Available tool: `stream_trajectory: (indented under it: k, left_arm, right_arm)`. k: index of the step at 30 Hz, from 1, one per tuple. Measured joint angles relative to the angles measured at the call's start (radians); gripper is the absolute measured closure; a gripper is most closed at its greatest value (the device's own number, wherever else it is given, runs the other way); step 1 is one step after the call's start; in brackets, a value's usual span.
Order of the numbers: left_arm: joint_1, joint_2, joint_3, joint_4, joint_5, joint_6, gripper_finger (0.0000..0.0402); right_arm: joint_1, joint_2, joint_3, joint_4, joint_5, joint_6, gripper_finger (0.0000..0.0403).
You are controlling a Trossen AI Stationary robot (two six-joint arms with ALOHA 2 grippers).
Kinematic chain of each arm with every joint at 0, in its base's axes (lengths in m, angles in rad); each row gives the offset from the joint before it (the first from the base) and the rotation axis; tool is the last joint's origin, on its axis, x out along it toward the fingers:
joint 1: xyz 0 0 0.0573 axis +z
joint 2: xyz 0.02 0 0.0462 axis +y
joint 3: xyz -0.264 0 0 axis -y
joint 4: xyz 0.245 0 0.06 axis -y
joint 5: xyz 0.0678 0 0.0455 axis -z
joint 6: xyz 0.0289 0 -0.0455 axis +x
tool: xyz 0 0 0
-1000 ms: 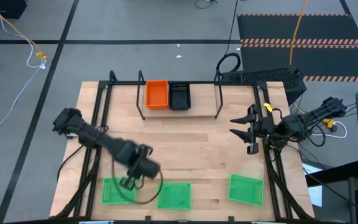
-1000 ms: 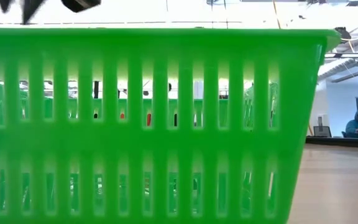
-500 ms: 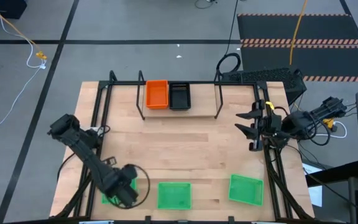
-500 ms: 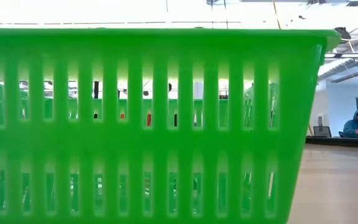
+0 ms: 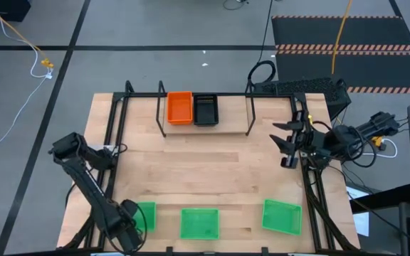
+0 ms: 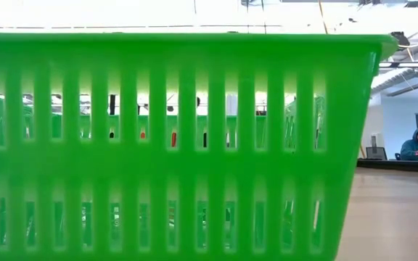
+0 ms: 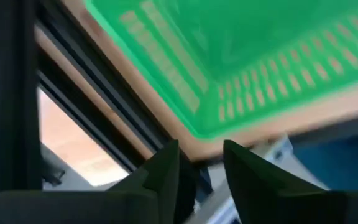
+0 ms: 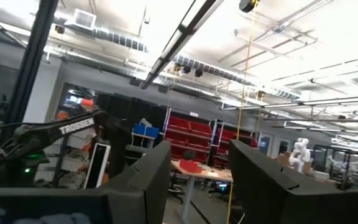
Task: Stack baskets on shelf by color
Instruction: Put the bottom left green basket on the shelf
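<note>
Three bright green baskets sit on their bases along the table's near edge: left (image 5: pixel 146 215), middle (image 5: pixel 199 222) and right (image 5: pixel 282 216). The middle one (image 6: pixel 173 145) fills the low view. The black rod shelf (image 5: pixel 205 121) stands at the far edge, with an orange basket (image 5: pixel 179 108) and a black basket (image 5: pixel 206 109) side by side on it. My left gripper (image 5: pixel 127 227) hangs open over the near left corner, beside the left green basket (image 7: pixel 247 62), and partly covers it from above. My right gripper (image 5: pixel 285 146) is open at the right edge and holds nothing.
The black frame rails (image 5: pixel 112 142) run along the table's left and right sides. Bare wood (image 5: pixel 205 174) lies between the shelf and the green baskets. A person sits at a desk (image 6: pixel 416 145) far behind the table.
My left arm has swung from above the left and middle green baskets toward the table's near left corner, and now reaches down along the left edge. My right gripper has drawn back a little toward the right edge. The baskets have stayed where they were.
</note>
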Motion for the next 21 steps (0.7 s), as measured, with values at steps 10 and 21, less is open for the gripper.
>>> stream_trajectory:
  k: [10, 21]
  left_arm:
    - [0.021, -0.002, -0.038, 0.002, -0.069, 0.22, 0.0241]
    - [0.305, -0.006, 0.053, 0.068, -0.34, 0.132, 0.024]
  right_arm:
    - [-0.017, 0.028, 0.0, 0.019, 0.0, 0.013, 0.0248]
    - [-0.018, 0.045, 0.0, 0.02, 0.0, 0.118, 0.0248]
